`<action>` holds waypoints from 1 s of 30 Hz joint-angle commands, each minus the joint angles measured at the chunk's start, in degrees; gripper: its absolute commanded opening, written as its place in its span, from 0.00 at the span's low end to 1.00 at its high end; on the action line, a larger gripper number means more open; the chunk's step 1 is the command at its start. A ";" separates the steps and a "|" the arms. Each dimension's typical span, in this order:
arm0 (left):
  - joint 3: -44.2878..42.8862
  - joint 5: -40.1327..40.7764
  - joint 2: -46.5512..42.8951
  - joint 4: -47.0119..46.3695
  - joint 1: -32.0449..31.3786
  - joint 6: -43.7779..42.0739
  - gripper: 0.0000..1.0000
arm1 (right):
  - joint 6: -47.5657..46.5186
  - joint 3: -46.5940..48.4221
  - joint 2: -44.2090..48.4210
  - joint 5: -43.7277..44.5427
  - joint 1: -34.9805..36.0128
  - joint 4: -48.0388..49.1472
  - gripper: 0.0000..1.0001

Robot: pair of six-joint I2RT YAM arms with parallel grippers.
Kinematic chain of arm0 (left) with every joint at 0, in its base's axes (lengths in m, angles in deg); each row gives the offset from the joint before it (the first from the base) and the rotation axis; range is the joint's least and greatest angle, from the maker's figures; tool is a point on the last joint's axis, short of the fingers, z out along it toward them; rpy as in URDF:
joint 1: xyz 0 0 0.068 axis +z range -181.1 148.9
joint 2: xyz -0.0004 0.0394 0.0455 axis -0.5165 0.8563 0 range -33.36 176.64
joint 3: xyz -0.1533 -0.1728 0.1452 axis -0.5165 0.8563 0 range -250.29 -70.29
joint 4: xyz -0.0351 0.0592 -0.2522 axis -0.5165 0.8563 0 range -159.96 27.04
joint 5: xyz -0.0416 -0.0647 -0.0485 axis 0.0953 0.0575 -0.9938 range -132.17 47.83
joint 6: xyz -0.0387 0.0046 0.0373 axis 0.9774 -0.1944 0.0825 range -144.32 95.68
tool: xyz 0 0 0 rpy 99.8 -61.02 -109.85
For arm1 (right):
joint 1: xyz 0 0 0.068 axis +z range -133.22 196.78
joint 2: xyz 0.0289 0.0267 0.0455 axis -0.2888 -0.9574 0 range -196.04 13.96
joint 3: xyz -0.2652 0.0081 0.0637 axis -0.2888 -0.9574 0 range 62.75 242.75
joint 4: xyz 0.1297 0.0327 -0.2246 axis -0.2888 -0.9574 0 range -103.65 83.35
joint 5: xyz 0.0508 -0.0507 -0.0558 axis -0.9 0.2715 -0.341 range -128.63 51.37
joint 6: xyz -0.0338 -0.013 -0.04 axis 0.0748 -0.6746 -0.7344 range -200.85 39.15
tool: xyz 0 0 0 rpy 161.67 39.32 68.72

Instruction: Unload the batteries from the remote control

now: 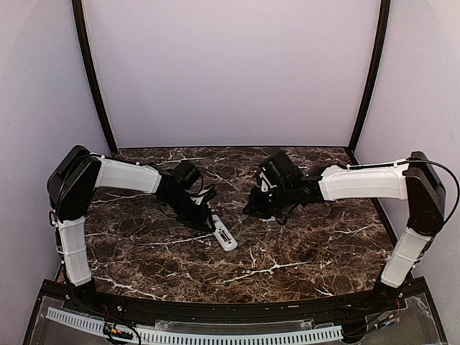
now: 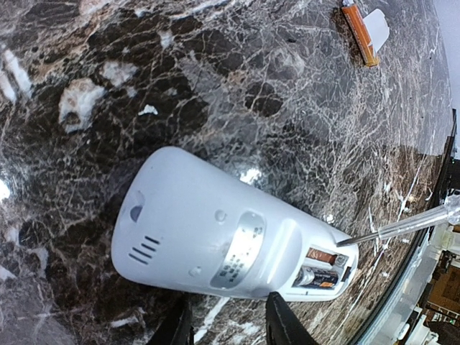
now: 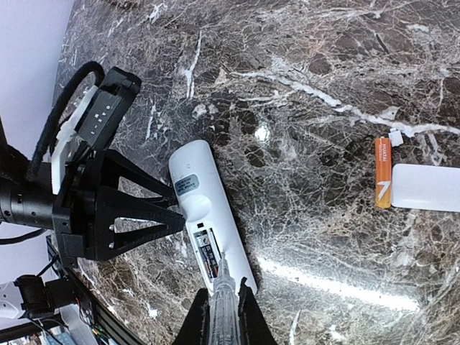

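The white remote (image 2: pixel 208 230) lies back-up on the marble, its battery bay open. One battery (image 2: pixel 322 277) sits in the bay; the slot beside it is empty. A loose orange battery (image 3: pixel 383 172) lies on the table away from the remote (image 3: pixel 215 208). My left gripper (image 2: pixel 228 316) is open, with its fingertips at the remote's side. My right gripper (image 3: pixel 224 291) is shut on a clear-handled screwdriver (image 3: pixel 224 309), whose metal tip is at the rim of the bay. In the top view the remote (image 1: pixel 224 237) lies between both grippers.
The white battery cover (image 3: pixel 428 188) lies flat next to the loose battery, which also shows in the left wrist view (image 2: pixel 357 32). The table's black front rail (image 2: pixel 431 237) runs close to the remote's open end.
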 commanded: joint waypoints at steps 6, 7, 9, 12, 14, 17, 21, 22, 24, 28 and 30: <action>1.90 1.83 2.72 2.92 -0.34 -0.35 0.35 | 1.84 1.03 -3.40 -3.29 0.14 3.03 0.00; 1.91 1.83 2.76 2.87 -0.39 -0.36 0.35 | 2.03 0.82 -3.49 -3.54 0.14 3.35 0.00; 1.91 1.81 2.82 2.90 -0.35 -0.36 0.35 | 2.24 0.57 -3.57 -3.76 0.22 3.55 0.00; 1.92 1.66 2.83 2.81 -0.40 -0.28 0.35 | 2.43 0.81 -4.06 -3.83 0.23 3.05 0.00; 1.92 1.52 2.92 2.80 -0.41 -0.23 0.35 | 3.17 0.74 -4.70 -4.13 0.21 2.92 0.00; 2.00 1.37 2.90 2.73 -0.41 -0.19 0.35 | 4.70 0.80 -6.03 -5.53 0.15 3.23 0.00; 2.09 1.21 2.90 2.56 -0.68 -0.09 0.35 | 7.46 -0.66 -6.79 -7.26 0.14 5.66 0.00; 2.09 1.08 2.94 2.51 -0.76 -0.08 0.34 | 7.94 -0.82 -6.97 -7.46 0.14 6.01 0.00; 2.09 0.94 2.98 2.55 -0.96 -0.03 0.34 | 8.60 -0.93 -7.38 -7.75 0.14 6.53 0.00; 2.09 0.84 3.08 2.55 -1.23 -0.01 0.34 | 9.41 -0.84 -8.39 -9.16 0.06 7.64 0.00; 2.09 0.77 3.15 2.51 -1.31 -0.01 0.34 | 9.85 -0.89 -9.11 -9.93 0.05 8.34 0.00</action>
